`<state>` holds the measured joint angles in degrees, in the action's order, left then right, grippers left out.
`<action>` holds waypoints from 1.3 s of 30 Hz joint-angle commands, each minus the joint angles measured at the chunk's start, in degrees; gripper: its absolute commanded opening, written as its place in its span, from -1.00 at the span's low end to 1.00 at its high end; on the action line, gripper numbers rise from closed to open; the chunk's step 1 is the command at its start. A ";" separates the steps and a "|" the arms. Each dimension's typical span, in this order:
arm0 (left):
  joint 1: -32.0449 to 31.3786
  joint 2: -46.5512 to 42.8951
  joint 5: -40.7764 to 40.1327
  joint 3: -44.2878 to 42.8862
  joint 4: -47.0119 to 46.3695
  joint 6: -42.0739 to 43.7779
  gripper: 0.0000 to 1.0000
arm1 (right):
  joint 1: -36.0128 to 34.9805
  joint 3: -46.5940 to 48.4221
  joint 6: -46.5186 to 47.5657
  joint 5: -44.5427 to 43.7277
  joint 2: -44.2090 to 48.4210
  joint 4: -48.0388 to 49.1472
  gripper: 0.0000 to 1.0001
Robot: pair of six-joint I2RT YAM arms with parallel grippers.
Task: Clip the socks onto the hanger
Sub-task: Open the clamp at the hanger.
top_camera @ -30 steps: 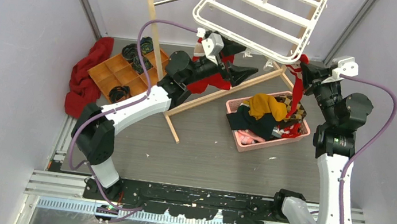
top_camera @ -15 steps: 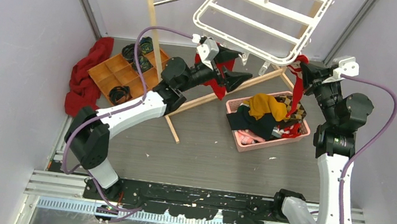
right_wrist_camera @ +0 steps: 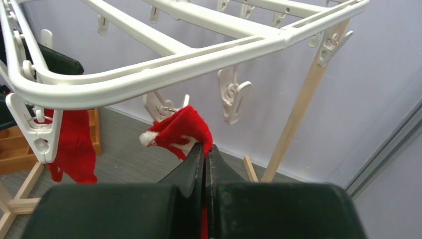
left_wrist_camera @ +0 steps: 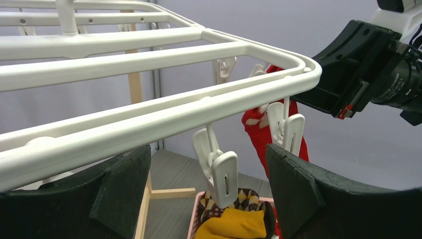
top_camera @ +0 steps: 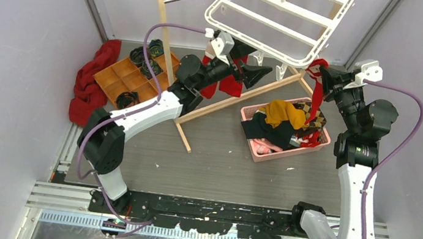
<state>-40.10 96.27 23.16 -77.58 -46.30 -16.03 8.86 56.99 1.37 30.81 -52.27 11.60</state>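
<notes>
The white hanger (top_camera: 271, 22) hangs tilted from the wooden rack, with clips dangling under its rim. My left gripper (top_camera: 261, 64) is open just under its near edge. In the left wrist view the left gripper (left_wrist_camera: 209, 164) has a white clip (left_wrist_camera: 222, 174) hanging between its two fingers, untouched. My right gripper (top_camera: 321, 71) is shut on a red sock (top_camera: 316, 102) that dangles below the hanger's right corner. In the right wrist view the right gripper (right_wrist_camera: 204, 145) pinches the sock's top (right_wrist_camera: 181, 127) just below an empty clip (right_wrist_camera: 231, 102). Another red sock (right_wrist_camera: 72, 144) hangs from a clip at the left.
The wooden rack (top_camera: 162, 32) stands behind the left arm. A pink basket (top_camera: 291, 153) with mustard, checkered and dark garments sits below the right gripper. A wooden divided tray (top_camera: 117, 75) and a dark red cloth (top_camera: 91, 79) lie at the far left.
My left gripper has barely moved at the hanger's near rim, staying open. The hanger has swung slightly. The right arm has held still with its sock.
</notes>
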 commanded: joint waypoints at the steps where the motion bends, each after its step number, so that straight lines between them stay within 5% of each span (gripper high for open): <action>1: 0.74 1.84 0.98 -4.25 -5.82 -2.64 0.71 | 0.43 1.81 -0.71 0.57 0.38 3.21 -0.98; 11: 2.00 3.29 8.15 -5.41 -10.43 -7.53 0.58 | 0.62 1.54 -0.92 0.50 0.51 3.35 -0.98; 39: 4.86 4.29 10.41 -5.24 -16.28 -16.19 0.39 | 0.67 1.54 -1.30 0.92 0.30 3.32 -0.98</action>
<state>-36.05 100.97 33.06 -81.43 -59.40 -30.04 9.23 56.99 0.67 31.22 -52.27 12.03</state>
